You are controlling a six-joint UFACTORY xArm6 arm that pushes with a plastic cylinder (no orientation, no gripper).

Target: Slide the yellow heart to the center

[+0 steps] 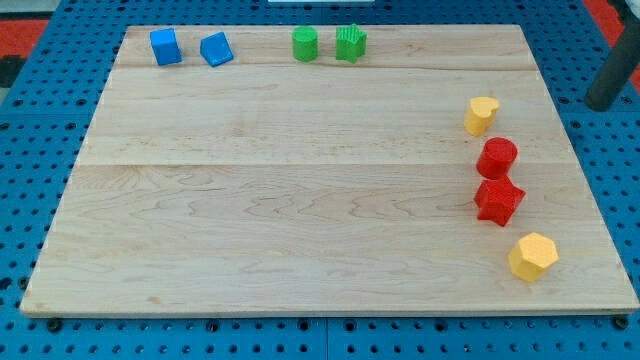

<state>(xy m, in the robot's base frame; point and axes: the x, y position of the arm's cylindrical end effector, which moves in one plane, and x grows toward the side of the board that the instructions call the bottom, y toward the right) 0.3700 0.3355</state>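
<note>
Two yellow blocks lie at the view's right. The upper one (pixel 481 115) has a notched, heart-like outline. The lower one (pixel 533 257) looks hexagonal and sits near the board's bottom right corner. My tip (pixel 603 104) is off the wooden board (pixel 300 200), over the blue pegboard at the view's upper right. It is to the right of the upper yellow block and slightly above it, well apart from it and touching no block.
A red cylinder (pixel 497 157) and a red star-like block (pixel 498 201) sit between the two yellow blocks. A blue cube (pixel 166 46), a blue wedge-like block (pixel 216 49), a green cylinder (pixel 305 44) and a ridged green block (pixel 350 43) line the top edge.
</note>
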